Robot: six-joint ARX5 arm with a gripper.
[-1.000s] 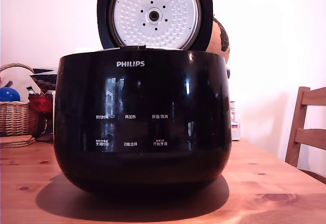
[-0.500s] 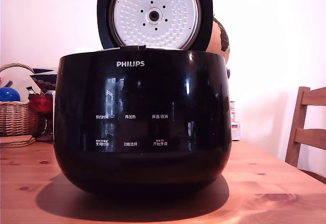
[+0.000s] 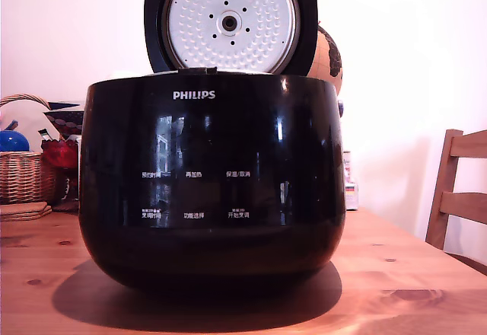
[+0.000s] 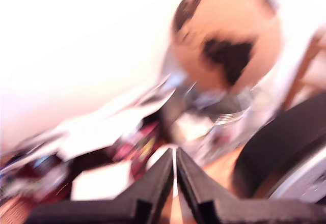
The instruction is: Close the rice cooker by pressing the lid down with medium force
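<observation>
The rice cooker [image 3: 211, 179] is a large glossy black pot with a white PHILIPS logo, and it fills the middle of the exterior view on a wooden table [image 3: 411, 289]. Its lid [image 3: 230, 21] stands upright and open behind the rim, with the dimpled silver inner plate facing the camera. The wrist view is blurred. In it my gripper [image 4: 174, 155] shows two black fingers [image 4: 153, 180] pressed almost together, shut on nothing. The lid's black edge [image 4: 285, 150] curves close beside them. My gripper does not show in the exterior view.
A wicker basket [image 3: 23, 175] with a blue ball and a red item sits at the exterior view's left. A wooden chair [image 3: 460, 198] stands at its right. An orange and black globe [image 3: 327, 59] is behind the lid, also seen as a globe [image 4: 226, 35] above clutter.
</observation>
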